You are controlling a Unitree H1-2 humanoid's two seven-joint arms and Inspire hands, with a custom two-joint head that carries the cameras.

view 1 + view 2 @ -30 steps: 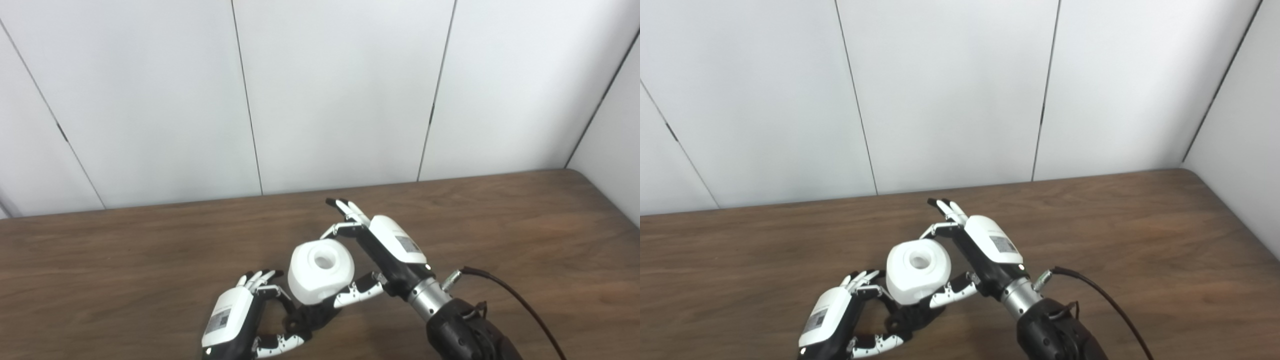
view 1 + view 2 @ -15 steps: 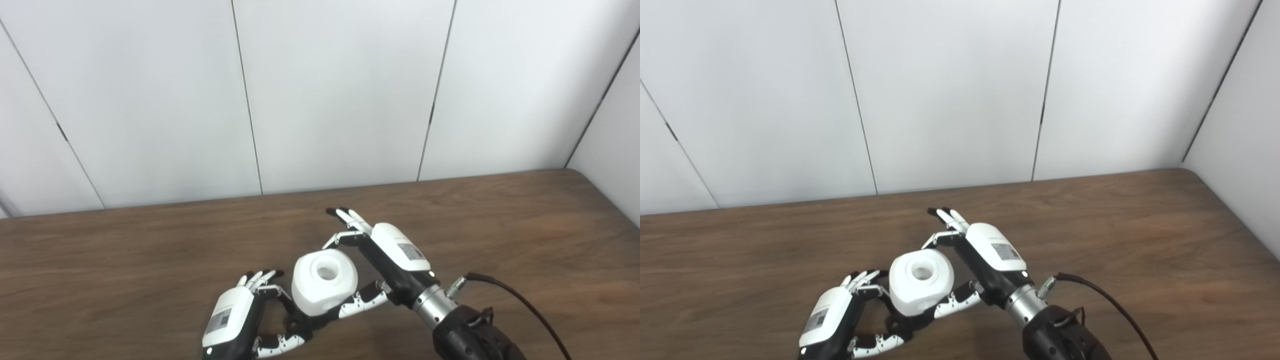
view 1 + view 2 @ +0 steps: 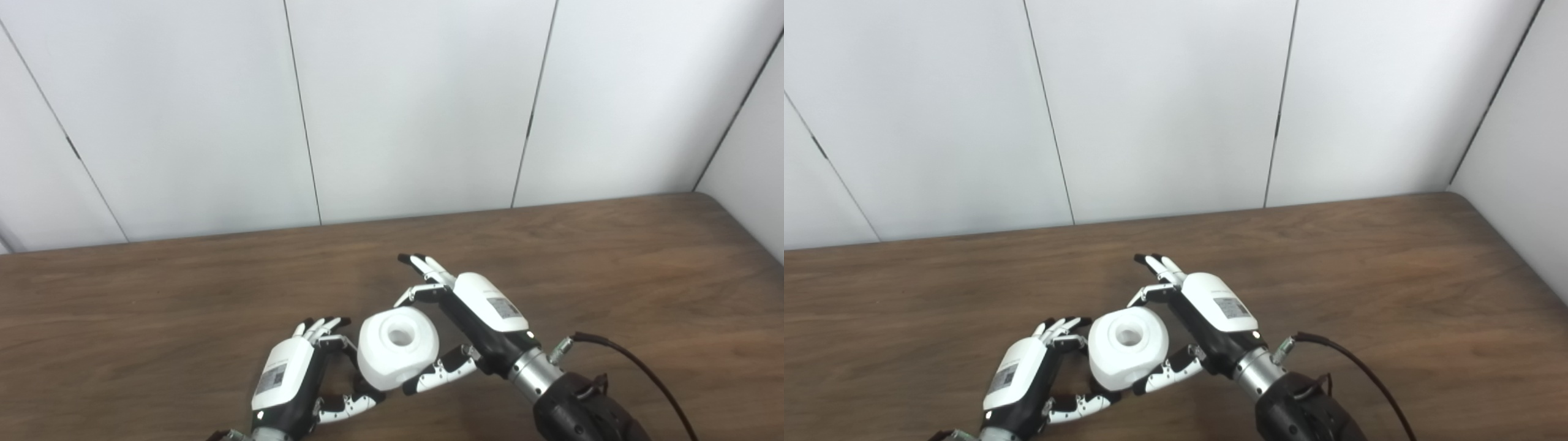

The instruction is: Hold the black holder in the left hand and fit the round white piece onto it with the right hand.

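White round piece (image 3: 397,347) sits between both hands — right fingers (image 3: 438,375) gripping it, left fingers' (image 3: 346,404) hold hidden.

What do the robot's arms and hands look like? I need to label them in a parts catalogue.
Both the left hand and the right hand have glossy white back shells, each bearing a small grey printed label, over black palms. Their fingers are white segments with black tips. The right wrist is a silver metal cuff on a black forearm, with a dark cable plugged in.
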